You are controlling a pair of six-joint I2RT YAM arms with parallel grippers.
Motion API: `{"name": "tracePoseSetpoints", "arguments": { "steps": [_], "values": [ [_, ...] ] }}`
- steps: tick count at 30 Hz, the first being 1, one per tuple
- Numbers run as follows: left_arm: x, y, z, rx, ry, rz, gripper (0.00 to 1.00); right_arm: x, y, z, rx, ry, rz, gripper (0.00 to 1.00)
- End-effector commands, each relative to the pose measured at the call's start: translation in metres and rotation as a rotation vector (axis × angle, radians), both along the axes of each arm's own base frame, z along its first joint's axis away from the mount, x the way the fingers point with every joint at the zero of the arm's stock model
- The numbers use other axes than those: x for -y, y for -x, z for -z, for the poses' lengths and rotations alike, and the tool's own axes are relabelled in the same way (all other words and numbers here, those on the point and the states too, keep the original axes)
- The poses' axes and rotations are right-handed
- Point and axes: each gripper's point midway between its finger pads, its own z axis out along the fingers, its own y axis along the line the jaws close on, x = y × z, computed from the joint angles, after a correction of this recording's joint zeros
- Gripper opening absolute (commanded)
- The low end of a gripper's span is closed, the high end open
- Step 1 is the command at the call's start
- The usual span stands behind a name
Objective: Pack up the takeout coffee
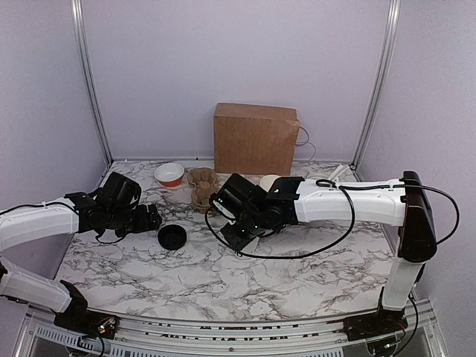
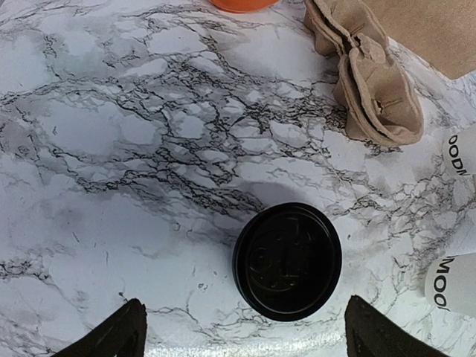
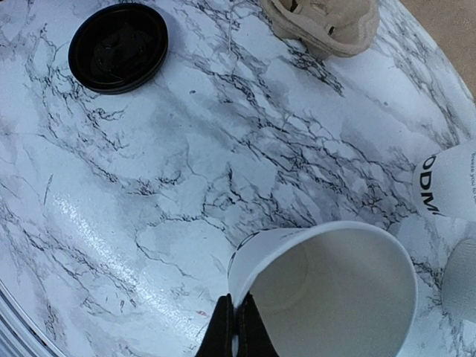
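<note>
No cup with a lid on it shows. A round black plastic lid (image 1: 172,237) lies alone, flat on the marble table. It also shows in the left wrist view (image 2: 287,260) and the right wrist view (image 3: 117,47). My left gripper (image 1: 152,218) is open just left of the lid, and its fingertips (image 2: 132,331) straddle the lid's near side (image 2: 245,335). My right gripper (image 1: 232,236) is shut on the rim of a lidless white paper cup (image 3: 335,290). The cup is tilted, with its empty inside facing the camera. The gripper (image 3: 238,331) pinches the rim.
A brown pulp cup carrier (image 1: 202,186) lies behind the lid. A brown paper bag (image 1: 255,139) stands at the back wall. An orange and white bowl (image 1: 169,174) sits at back left. More lidless lettered cups stand near the right gripper (image 3: 445,186) (image 2: 455,284).
</note>
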Motion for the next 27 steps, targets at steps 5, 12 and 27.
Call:
{"name": "tracePoseSetpoints", "arguments": {
  "steps": [5,12,27],
  "values": [
    [0.001,0.001,0.009,-0.023,-0.014,0.023,0.93,-0.008,0.006,-0.016,0.005,-0.109,0.045,0.13],
    [0.002,0.001,0.011,-0.032,-0.017,0.028,0.92,-0.010,0.010,-0.023,-0.002,-0.132,0.039,0.26],
    [0.005,0.000,0.022,-0.058,-0.028,0.039,0.65,-0.009,0.009,-0.097,0.100,-0.348,0.026,0.52]
  ]
}}
